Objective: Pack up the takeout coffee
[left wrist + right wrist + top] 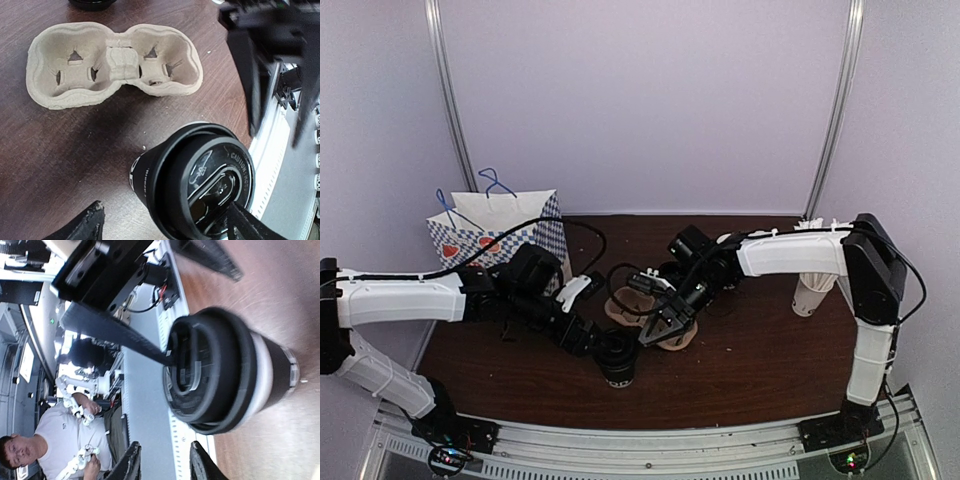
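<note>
The takeout coffee [617, 358], a black cup with a black lid, stands upright on the brown table near the front. It fills the lower left wrist view [200, 185] and shows in the right wrist view [225, 370]. My left gripper [585, 335] [165, 215] is open around it: one finger lies over the lid, the other stands apart from the cup's wall. My right gripper [655, 325] [162, 460] is open and empty, hanging just right of the cup. A pulp two-cup carrier [620, 312] [115, 65] lies empty behind the cup.
A checked paper bag [495, 235] with blue handles stands open at the back left. A white cup [810, 295] stands at the right by the right arm. Dark items [670, 275] sit behind the carrier. The metal front rail [650, 445] runs close to the coffee.
</note>
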Motion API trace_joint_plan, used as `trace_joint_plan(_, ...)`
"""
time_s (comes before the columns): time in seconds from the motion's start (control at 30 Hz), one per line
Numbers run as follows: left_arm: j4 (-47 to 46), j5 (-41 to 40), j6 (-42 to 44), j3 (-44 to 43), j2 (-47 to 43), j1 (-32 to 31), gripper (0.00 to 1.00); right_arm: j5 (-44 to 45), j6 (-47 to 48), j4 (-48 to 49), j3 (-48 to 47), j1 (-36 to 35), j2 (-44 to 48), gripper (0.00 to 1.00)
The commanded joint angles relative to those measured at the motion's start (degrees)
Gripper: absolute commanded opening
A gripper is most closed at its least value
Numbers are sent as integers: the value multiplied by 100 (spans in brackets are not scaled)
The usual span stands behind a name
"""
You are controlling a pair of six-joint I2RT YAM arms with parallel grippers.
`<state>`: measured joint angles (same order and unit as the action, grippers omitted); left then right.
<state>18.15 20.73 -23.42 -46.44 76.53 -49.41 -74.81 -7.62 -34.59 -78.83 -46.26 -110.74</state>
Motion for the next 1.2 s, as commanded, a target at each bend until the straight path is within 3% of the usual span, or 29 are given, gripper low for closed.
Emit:
trace_joint_plan(0.0, -80, 364, 285, -72, 47, 139, 85, 458, -189, 163, 22, 100, 47, 32)
trace_joint_plan(0.5, -513, 932, 405, -135, 607, 335, 80, 578, -654, 418, -28, 102, -359, 21)
trace_joint_plan(0.9, -525, 1008, 479, -95, 631, 355, 77, 415, -984, 682, -166, 113, -655, 24)
trace_joint_plan(1.17, -662, 889, 269, -350, 374, 353, 86, 563, -695, 442, -188, 253, -452, 26)
